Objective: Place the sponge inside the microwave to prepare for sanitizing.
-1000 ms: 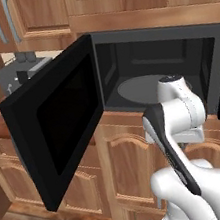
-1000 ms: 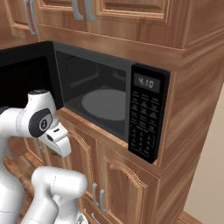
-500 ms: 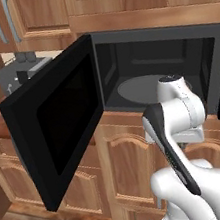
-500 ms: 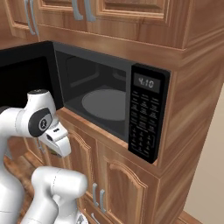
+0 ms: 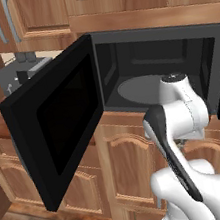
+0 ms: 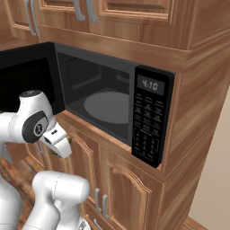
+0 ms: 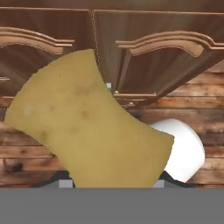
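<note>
The yellow-olive sponge (image 7: pixel 87 135) takes up most of the hand view, held between the fingers of my gripper (image 7: pixel 113 183), which is shut on it; the sponge hides the fingertips almost entirely. The hand (image 6: pixel 56 140) hangs low in front of the lower cabinets and points down, below the microwave's floor. The black microwave (image 6: pixel 150 121) stands with its door (image 5: pixel 60 135) swung wide open to the left. Its round turntable (image 5: pixel 139 89) lies bare inside the cavity, and the arm's wrist (image 5: pixel 182 105) rises in front of the opening's right part.
A grey coffee machine (image 5: pixel 20 74) stands on the counter behind the open door. Wooden cabinet doors (image 5: pixel 134 168) run below the microwave and upper cabinets (image 6: pixel 130 13) above it. Wooden floor (image 7: pixel 192 118) lies under the hand.
</note>
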Controlling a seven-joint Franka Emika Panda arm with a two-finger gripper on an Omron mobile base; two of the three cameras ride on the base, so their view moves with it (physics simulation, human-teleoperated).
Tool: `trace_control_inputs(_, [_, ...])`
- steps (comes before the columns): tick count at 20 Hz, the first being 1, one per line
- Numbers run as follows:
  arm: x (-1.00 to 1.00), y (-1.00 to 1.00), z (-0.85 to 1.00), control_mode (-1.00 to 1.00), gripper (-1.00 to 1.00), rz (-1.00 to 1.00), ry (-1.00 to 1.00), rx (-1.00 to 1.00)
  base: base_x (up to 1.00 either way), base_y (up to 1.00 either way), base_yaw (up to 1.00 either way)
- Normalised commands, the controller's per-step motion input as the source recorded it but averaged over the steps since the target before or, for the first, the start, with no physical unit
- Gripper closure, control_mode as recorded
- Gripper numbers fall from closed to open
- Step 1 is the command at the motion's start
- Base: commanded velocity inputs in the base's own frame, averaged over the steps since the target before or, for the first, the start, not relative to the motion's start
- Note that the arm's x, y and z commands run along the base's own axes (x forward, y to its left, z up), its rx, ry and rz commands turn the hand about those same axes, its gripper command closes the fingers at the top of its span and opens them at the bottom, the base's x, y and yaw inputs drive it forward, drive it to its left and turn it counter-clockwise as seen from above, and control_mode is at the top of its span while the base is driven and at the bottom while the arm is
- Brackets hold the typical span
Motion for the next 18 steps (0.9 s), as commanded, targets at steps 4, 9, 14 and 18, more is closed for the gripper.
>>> trace_control_inputs(4, [-0.13,-0.01,0.64,-1.00,1.00,0.01,-0.35,-0.12,0.00,0.00,0.00])
trace_control_inputs(9, [-0.19,-0.04,0.58,-1.00,1.00,0.00,-0.45,-0.13,0.00,0.00,0.00])
trace_control_inputs(14, [0.05,-0.03,0.70,-1.00,1.00,0.00,-0.48,-0.16,0.00,0.00,0.00])
trace_control_inputs(18, [0.33,0.00,0.44,-1.00,1.00,0.00,-0.27,-0.22,0.00,0.00,0.00])
